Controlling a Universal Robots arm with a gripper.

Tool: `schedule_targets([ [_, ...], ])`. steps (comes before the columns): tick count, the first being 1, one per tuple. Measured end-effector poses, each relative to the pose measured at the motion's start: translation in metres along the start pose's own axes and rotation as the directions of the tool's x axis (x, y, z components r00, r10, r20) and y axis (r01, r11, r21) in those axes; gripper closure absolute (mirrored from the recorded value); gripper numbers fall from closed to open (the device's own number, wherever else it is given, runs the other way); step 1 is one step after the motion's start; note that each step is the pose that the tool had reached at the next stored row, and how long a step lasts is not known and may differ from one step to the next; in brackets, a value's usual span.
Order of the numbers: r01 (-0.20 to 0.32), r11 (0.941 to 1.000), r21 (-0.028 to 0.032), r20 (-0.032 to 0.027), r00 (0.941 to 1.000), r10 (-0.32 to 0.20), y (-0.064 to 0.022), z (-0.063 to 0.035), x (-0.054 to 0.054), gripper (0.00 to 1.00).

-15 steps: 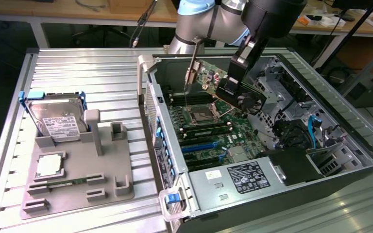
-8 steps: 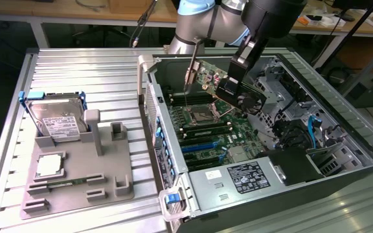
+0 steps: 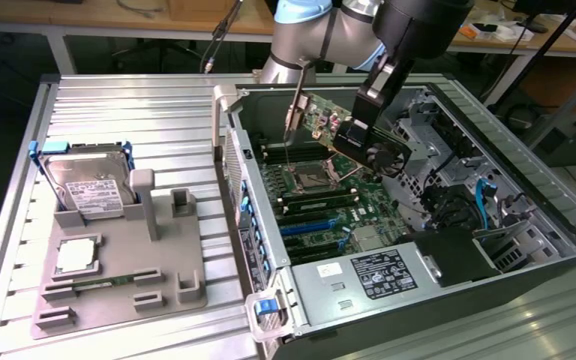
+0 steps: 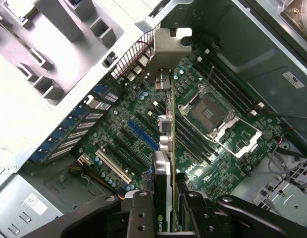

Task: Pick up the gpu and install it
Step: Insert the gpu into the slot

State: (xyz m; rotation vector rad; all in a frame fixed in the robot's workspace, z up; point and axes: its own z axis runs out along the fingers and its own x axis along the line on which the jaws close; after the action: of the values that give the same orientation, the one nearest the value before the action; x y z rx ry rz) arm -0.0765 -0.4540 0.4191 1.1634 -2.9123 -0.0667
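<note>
Gripper (image 3: 360,126) pinches the gpu (image 3: 320,120) by its upper edge in the exterior view, jaws pressed against the card's two faces. The card hangs inside the open case (image 3: 528,217), above the motherboard (image 3: 368,202) and clear of it. This hold likely leaves the connector edge free to face the slots, while the bracket (image 3: 294,112) points at the rear wall. The case walls stand close on both sides, with open room above. In the wrist view, the gripper (image 4: 166,218) clamps the gpu (image 4: 166,134), which is seen edge-on and runs out to its bracket (image 4: 168,47) near the rear grille (image 4: 128,59). A blue slot (image 4: 142,135) lies on one side of the card's line, and the CPU socket (image 4: 208,111) lies apart on the other.
</note>
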Motion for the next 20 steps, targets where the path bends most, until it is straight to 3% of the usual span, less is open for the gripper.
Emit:
schedule_targets([
  [20,0.011,0.9999,-0.0001,-0.0005,0.9999,-0.011,0.0,0.0,0.0,0.73],
])
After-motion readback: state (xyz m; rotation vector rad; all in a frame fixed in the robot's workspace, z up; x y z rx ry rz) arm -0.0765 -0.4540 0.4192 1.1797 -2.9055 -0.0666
